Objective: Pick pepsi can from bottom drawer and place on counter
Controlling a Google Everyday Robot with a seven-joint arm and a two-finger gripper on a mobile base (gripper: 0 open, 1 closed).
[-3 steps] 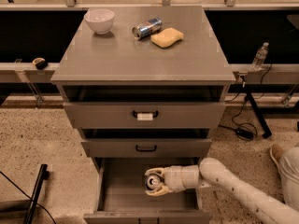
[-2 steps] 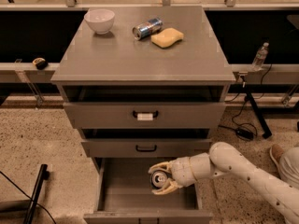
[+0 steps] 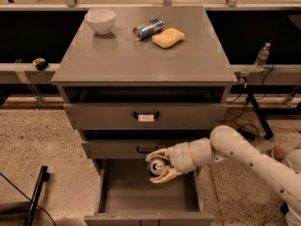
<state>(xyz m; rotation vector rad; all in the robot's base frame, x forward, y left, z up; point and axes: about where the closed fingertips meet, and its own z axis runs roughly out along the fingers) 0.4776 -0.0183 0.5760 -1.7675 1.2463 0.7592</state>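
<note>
Nothing written, no brand and no number can be read anywhere. The gripper (image 3: 160,165) hangs over the open bottom drawer (image 3: 141,194), its fingers clasped round the pepsi can (image 3: 156,166), which shows only its silver top and no lettering. Above the gripper, a small white label (image 3: 146,117) on the top drawer's handle is too small to read. Farther up, on the counter (image 3: 141,62), the silver-and-blue can (image 3: 147,28) lies on its side and shows colour bands but no legible print.
</note>
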